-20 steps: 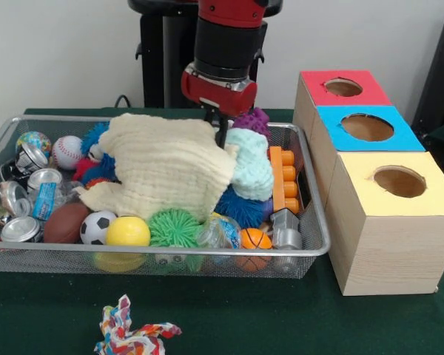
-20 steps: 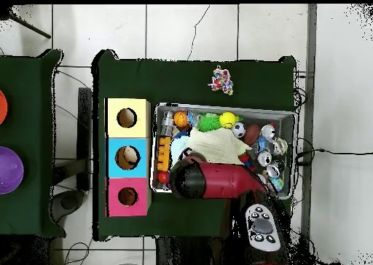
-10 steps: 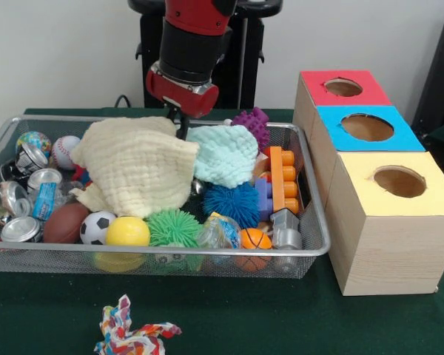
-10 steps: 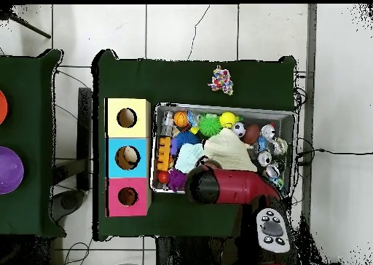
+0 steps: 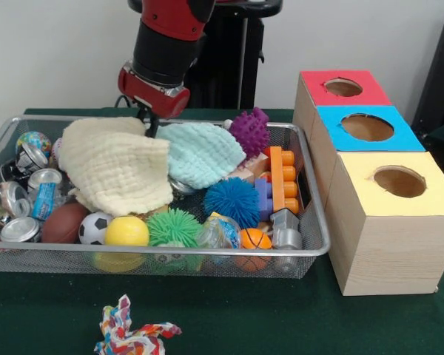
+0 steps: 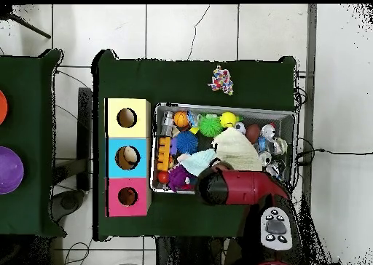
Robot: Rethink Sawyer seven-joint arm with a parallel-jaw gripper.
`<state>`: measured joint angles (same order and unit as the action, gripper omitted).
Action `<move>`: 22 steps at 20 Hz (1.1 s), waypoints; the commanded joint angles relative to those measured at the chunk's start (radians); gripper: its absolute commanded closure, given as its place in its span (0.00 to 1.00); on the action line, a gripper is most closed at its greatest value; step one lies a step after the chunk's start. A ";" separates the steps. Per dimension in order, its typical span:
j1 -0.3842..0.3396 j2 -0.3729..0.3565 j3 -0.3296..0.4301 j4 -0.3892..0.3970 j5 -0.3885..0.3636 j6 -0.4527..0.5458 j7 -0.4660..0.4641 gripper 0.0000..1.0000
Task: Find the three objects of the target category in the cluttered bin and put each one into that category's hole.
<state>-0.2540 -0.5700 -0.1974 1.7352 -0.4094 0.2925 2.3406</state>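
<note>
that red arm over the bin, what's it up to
The gripper is down at the back of the wire bin, at the edge of the cream cloth that it has dragged toward the cans. That move has uncovered the mint cloth, purple spiky toy and blue spiky ball. The three boxes stand beside the bin.

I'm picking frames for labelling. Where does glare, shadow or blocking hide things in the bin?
Front view: even light, no strong glare; the cream cloth covers items beneath, and the pincer is half hidden behind it. Overhead view: the arm blocks the bin's near edge.
</note>
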 commanded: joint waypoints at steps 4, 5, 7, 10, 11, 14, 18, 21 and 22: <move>-0.025 0.079 -0.064 -0.112 -0.141 -0.029 -0.027 1.00; -0.036 0.077 -0.058 -0.112 -0.149 -0.033 -0.034 1.00; -0.073 0.071 -0.040 -0.109 -0.170 -0.043 -0.059 1.00; -0.117 0.070 -0.011 -0.125 -0.196 -0.043 -0.085 1.00; -0.123 0.071 -0.007 -0.127 -0.203 -0.046 -0.085 1.00; -0.148 0.082 0.012 -0.139 -0.224 -0.051 -0.087 1.00; -0.149 0.093 0.014 -0.148 -0.242 -0.061 -0.061 1.00; -0.166 0.091 0.033 -0.158 -0.254 -0.049 -0.071 1.00; -0.178 0.092 0.042 -0.162 -0.258 -0.048 -0.078 1.00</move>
<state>-0.3923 -0.5233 -0.2374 1.6634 -0.6053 0.2845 2.3406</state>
